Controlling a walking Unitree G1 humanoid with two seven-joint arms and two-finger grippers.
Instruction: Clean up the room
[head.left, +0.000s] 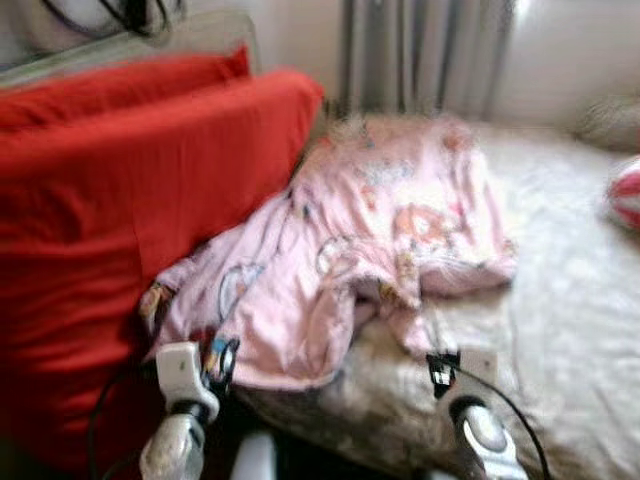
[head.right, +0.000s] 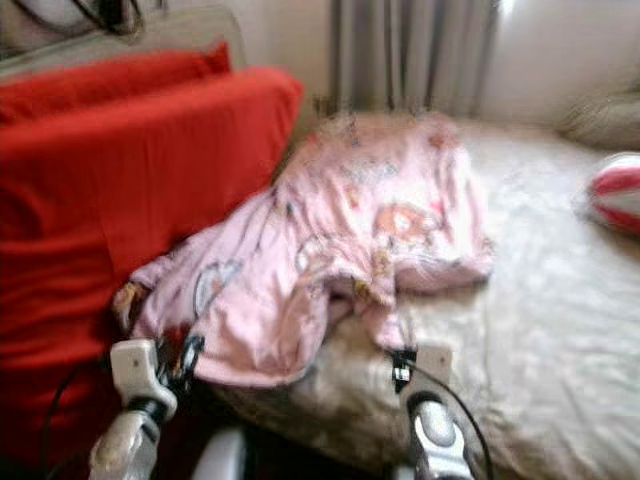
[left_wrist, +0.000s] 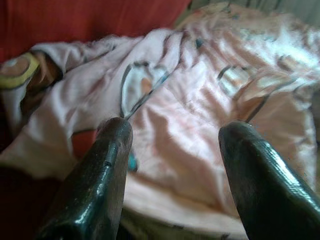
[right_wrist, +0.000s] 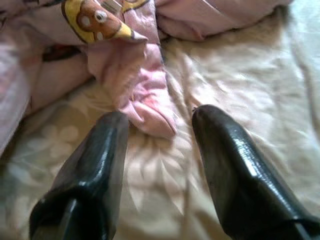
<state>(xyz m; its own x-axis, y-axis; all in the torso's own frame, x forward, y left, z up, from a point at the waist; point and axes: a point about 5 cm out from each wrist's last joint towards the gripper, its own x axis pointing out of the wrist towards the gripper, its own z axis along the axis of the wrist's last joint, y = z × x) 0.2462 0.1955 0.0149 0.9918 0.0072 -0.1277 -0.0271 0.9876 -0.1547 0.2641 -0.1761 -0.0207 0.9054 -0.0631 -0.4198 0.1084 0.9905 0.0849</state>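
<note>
Beige floral bed (head.left: 560, 330) — crumpled pink blanket (head.left: 350, 250) on it, red pillows (head.left: 120, 200) (left)

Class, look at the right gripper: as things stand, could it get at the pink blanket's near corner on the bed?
Probably yes. The right gripper is open just above the beige bedsheet, and the pink blanket has a loose corner lying right ahead of its fingers with nothing between them.

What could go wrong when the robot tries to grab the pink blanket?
The open right gripper points at a small fold of the pink blanket, so it might pinch the bed sheet too. The open left gripper is over flat cloth that may slip out. The blanket also leans on the red cushion and could drag it.
</note>
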